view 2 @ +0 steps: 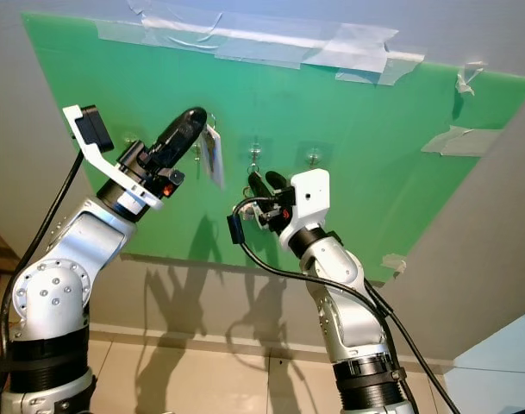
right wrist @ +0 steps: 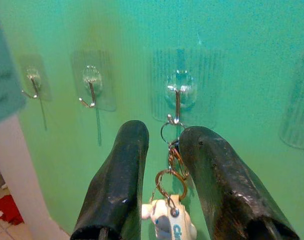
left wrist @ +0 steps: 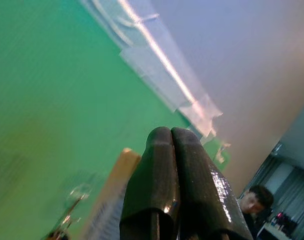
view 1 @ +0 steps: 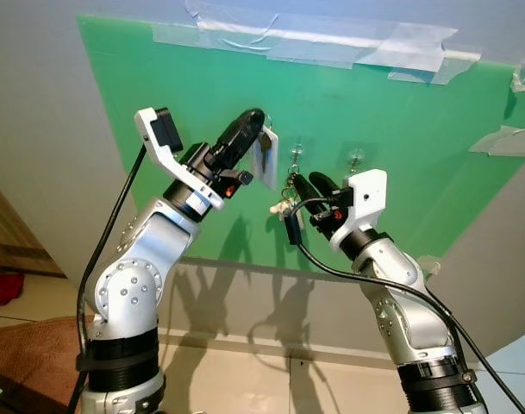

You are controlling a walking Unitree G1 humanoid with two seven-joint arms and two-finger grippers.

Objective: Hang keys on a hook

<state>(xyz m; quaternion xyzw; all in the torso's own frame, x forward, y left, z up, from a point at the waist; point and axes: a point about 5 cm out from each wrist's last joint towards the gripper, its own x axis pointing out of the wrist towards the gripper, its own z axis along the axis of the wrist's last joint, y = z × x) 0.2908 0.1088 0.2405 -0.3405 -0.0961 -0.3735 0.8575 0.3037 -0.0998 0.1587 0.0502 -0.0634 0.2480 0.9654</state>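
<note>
A: What carries everything here?

B: The green board, taped to the wall along its top edge. A row of clear hooks sits near its middle, well below that edge.

A: And the arms?

B: The left gripper is raised at the board, in front of the left part of the row of hooks; its fingers are pressed together on the ring of a white tag, which hangs from them. The right gripper is at the middle hook, its fingers a little apart with the keys hanging between them.

A: Are the keys on?

B: The top ring seems to sit on the hook's tip, but I cannot tell if the fingers touch the chain.

A: So how to finish well?

B: I think: widen the fingers slowly, then pull straight back from the board, so that nothing lifts the ring off.
</note>
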